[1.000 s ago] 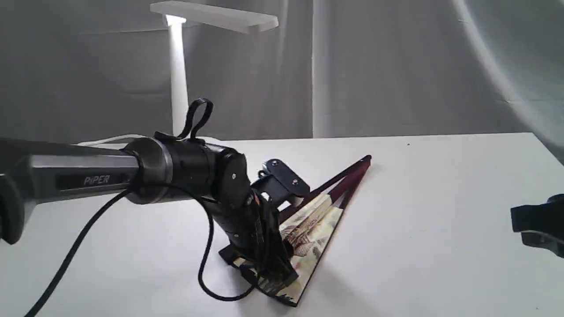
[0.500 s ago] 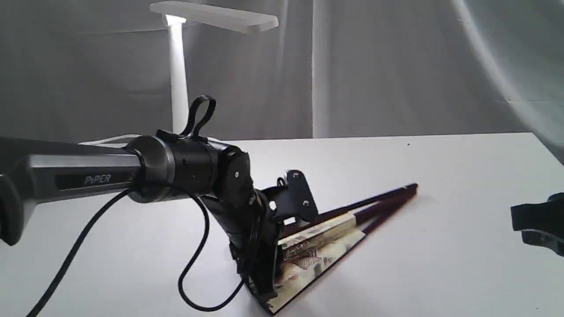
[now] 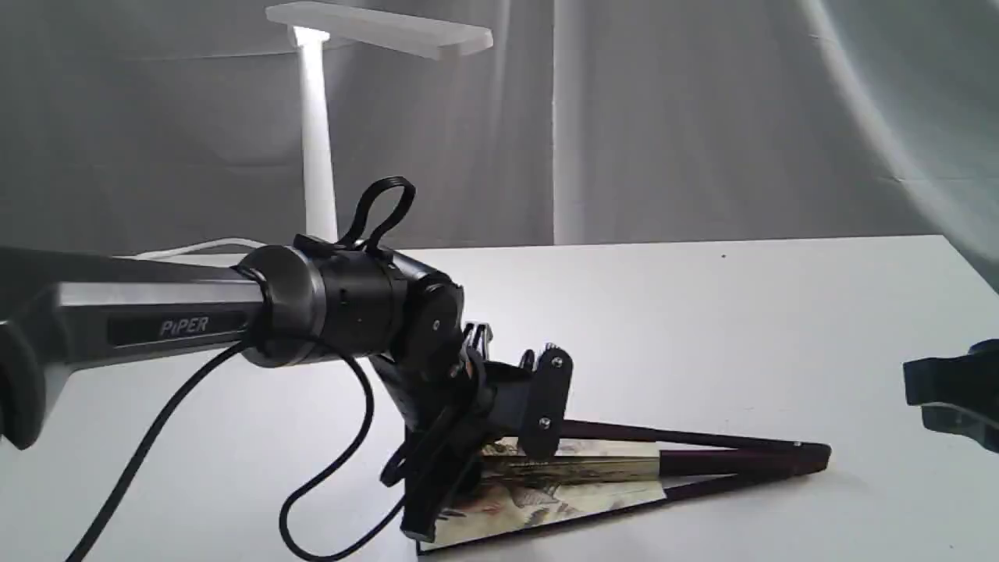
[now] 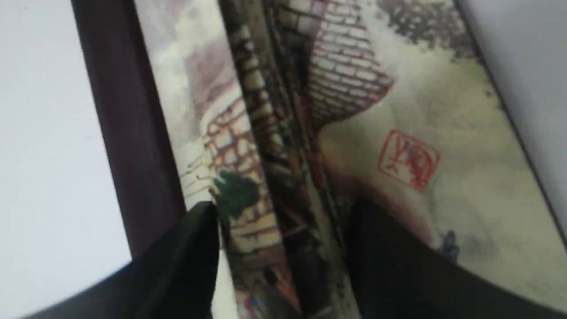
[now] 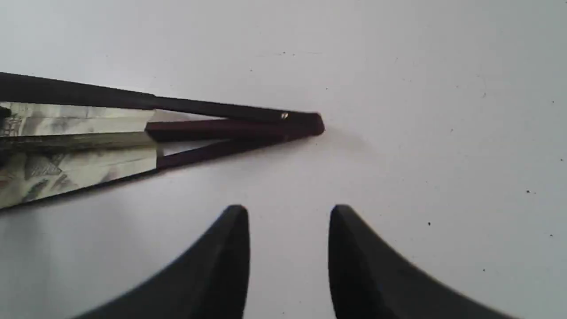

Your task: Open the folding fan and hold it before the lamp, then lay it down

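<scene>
1. Exterior: shows folding fan [image 3: 577,488] lying part-open on tabletop [image 3: 702,328], maroon ribs converging rightward, left claw [image 3: 429,507] at wide end.
2. Left wrist: shows cream pleats, brick houses, red seal; fingers [image 4: 186,257] straddle bunched folds, cannot tell whether clenched.
3. Right wrist: shows right claw [image 5: 288,217] released, empty, near pivot.

There is one folding fan [image 3: 593,468], one lamp [image 3: 316,140] and one table [image 3: 702,312]. Two grippers show, the left gripper [image 4: 283,221] and the right gripper [image 5: 289,212], each with two black fingers [image 5: 230,266]. There is one black cable [image 3: 371,410], one white cord [image 3: 203,246], and one red seal [image 4: 408,159] on the fan's paper.
</scene>
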Robot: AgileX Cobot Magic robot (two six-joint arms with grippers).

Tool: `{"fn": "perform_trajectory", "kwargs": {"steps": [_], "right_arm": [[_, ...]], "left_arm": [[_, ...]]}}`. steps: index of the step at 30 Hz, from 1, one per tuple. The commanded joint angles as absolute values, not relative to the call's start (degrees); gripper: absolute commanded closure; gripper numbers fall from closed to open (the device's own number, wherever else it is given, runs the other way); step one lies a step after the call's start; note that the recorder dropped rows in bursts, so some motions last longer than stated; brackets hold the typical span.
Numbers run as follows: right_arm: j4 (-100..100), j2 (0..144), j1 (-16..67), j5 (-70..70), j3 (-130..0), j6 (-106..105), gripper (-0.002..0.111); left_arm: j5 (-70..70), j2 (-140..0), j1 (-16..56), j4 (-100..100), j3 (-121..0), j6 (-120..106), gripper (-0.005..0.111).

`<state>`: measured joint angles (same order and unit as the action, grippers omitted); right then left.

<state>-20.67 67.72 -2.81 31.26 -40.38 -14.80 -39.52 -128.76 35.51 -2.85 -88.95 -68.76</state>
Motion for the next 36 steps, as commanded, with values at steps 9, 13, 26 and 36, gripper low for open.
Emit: {"fn": "perform_trajectory", "kwargs": {"steps": [9, 13, 26, 36], "right_arm": [[-21.1, 67.8, -2.0, 30.9, -40.7, -15.2, 0.076], [-21.2, 67.8, -0.1, 31.0, -40.7, -16.7, 0.076], [-21.2, 67.8, 0.7, 33.3, -40.7, -16.7, 0.076], [-21.7, 67.8, 0.7, 33.9, -40.7, -16.7, 0.076]], "left_arm": [[-35.0, -128.3, 35.3, -8.9, -88.2, -65.2, 0.05], [-33.1, -126.7, 35.3, -8.9, -88.3, -58.2, 0.048], [-34.4, -123.1, 35.3, 1.2, -88.3, -37.3, 0.044], [-44.6, -121.6, 35.3, 1.2, -88.3, -7.4, 0.044]]}}
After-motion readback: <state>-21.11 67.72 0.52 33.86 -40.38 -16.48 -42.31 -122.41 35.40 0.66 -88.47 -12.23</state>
